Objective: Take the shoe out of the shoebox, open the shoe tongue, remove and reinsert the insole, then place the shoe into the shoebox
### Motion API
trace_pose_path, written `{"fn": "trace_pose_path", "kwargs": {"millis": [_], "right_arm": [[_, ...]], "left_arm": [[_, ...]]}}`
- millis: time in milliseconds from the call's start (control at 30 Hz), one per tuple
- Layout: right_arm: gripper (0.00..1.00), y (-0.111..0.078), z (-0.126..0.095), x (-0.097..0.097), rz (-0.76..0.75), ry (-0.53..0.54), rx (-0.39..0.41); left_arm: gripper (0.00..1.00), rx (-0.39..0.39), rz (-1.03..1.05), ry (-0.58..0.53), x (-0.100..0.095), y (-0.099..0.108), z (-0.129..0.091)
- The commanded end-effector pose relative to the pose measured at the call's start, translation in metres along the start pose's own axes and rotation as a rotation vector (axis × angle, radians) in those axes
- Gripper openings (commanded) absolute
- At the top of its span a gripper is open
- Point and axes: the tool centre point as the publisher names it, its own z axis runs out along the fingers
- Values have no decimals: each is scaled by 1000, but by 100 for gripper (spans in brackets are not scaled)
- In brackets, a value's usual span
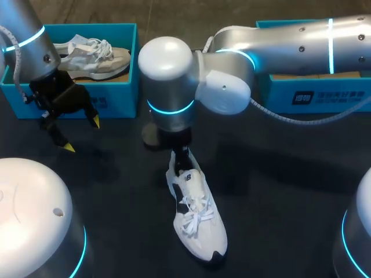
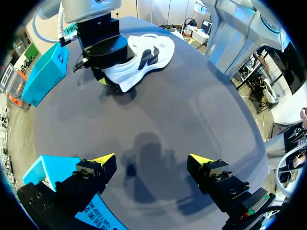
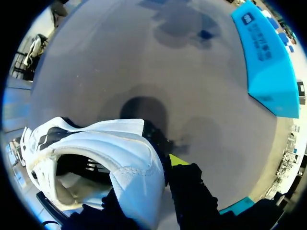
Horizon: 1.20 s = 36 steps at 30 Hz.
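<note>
1. In the head view I saw the white shoe (image 1: 197, 223) lying on the dark table (image 1: 290, 191), with its toe towards the near edge. My right gripper (image 1: 181, 155) stood at its heel. My left gripper (image 1: 82, 134) hung with its fingers wide apart and nothing between them. It was just in front of the blue shoebox (image 1: 116, 98) and well apart from the shoe. A second shoe (image 1: 95, 55) lay in this box.
2. In the left wrist view the left gripper (image 2: 152, 160) was spread wide above the table. The shoe (image 2: 148, 55) lay far ahead of it, with the right gripper (image 2: 103, 50) on its heel.
3. In the right wrist view the right gripper (image 3: 144, 177) pinched the heel wall of the shoe (image 3: 129, 158). Only one yellow tip (image 3: 177, 159) showed, outside the heel.
</note>
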Motion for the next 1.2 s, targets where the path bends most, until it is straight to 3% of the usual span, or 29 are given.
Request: {"fn": "trace_pose_path", "kwargs": {"millis": [33, 267, 300, 800, 833, 867, 933, 967, 1033, 1200], "right_arm": [[0, -18, -33, -4, 12, -36, -3], [0, -52, -76, -35, 59, -83, 5], [0, -56, -85, -39, 69, -88, -32], [0, -56, -85, -39, 69, -88, -32], [0, -55, -84, -40, 74, -84, -1], [0, -54, -85, -44, 67, -78, 79], [0, -61, -91, -54, 80, -98, 58], [0, -66, -94, -59, 80, -95, 88], [0, -76, -103, -66, 100, -89, 34], [0, -96, -123, -83, 102, -86, 55]], "left_arm": [[100, -1, 1, -2, 1, 0, 0], [100, -1, 1, -2, 1, 0, 0], [100, -1, 1, -2, 1, 0, 0], [100, -1, 1, -2, 1, 0, 0], [100, -1, 1, -2, 1, 0, 0], [100, -1, 1, -2, 1, 0, 0], [100, -1, 1, -2, 1, 0, 0], [100, -1, 1, -2, 1, 0, 0], [100, -1, 1, -2, 1, 0, 0], [100, -1, 1, -2, 1, 0, 0]]}}
